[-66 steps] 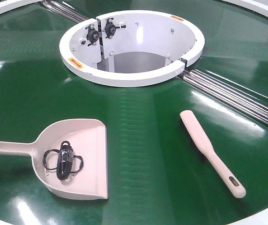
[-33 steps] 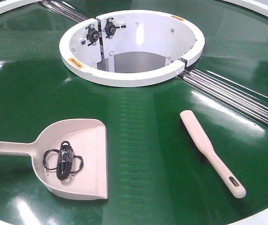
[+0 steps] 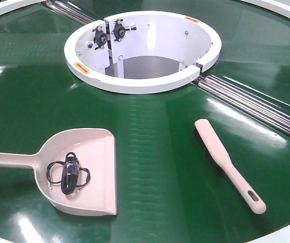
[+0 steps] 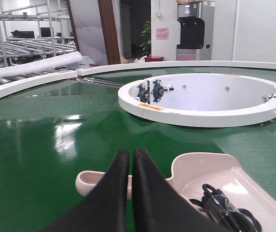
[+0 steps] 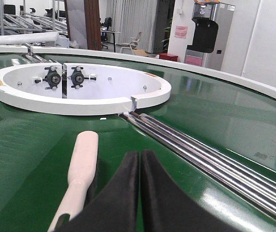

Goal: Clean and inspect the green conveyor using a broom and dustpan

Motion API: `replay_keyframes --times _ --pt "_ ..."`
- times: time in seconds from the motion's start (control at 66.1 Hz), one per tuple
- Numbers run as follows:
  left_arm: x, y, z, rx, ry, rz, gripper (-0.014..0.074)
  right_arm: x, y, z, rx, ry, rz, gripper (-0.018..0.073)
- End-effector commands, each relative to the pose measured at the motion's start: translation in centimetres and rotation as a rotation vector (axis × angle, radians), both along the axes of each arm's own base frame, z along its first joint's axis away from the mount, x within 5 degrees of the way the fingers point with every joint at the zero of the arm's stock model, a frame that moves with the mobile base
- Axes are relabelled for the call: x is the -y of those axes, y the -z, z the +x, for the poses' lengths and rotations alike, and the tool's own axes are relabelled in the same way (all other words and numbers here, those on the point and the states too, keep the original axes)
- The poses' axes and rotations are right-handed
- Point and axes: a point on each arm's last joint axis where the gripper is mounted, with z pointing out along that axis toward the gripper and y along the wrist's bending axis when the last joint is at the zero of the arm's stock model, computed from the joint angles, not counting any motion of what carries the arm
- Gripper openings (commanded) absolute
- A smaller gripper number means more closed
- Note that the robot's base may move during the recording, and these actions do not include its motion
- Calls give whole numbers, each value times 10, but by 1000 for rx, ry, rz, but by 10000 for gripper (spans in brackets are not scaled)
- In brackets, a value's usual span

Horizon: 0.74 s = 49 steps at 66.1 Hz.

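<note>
The green conveyor (image 3: pixel 150 136) fills the front view, glossy and dark. On its left lies the pink-beige dustpan (image 3: pixel 84 172) with a black coiled cable bundle (image 3: pixel 69 173) in its tray and its handle pointing left. On the right the slim broom (image 3: pixel 227 163) lies flat, handle toward the near edge. My left gripper (image 4: pixel 131 153) is shut and empty, held level short of the dustpan (image 4: pixel 200 174) handle. The right gripper (image 5: pixel 139 154) is shut and empty, just right of the broom (image 5: pixel 80 169). Neither gripper shows in the front view.
The white central ring (image 3: pixel 142 48) with its black fittings stands behind both tools. Silver metal rails (image 3: pixel 256 104) run from the ring toward the right. A white outer rim (image 4: pixel 27 82) borders the belt; racks and a machine stand beyond.
</note>
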Motion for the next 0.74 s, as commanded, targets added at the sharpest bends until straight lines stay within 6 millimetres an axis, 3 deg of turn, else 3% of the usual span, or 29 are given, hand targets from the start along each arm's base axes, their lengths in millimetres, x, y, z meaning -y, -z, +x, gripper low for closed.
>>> replay_keyframes --times 0.0,0.726 --pt "0 -5 -1 80 0 -18 -6 0 -6 -1 82 2 7 -8" --pt "0 -5 -1 80 0 -18 -6 0 -6 -1 82 2 7 -8"
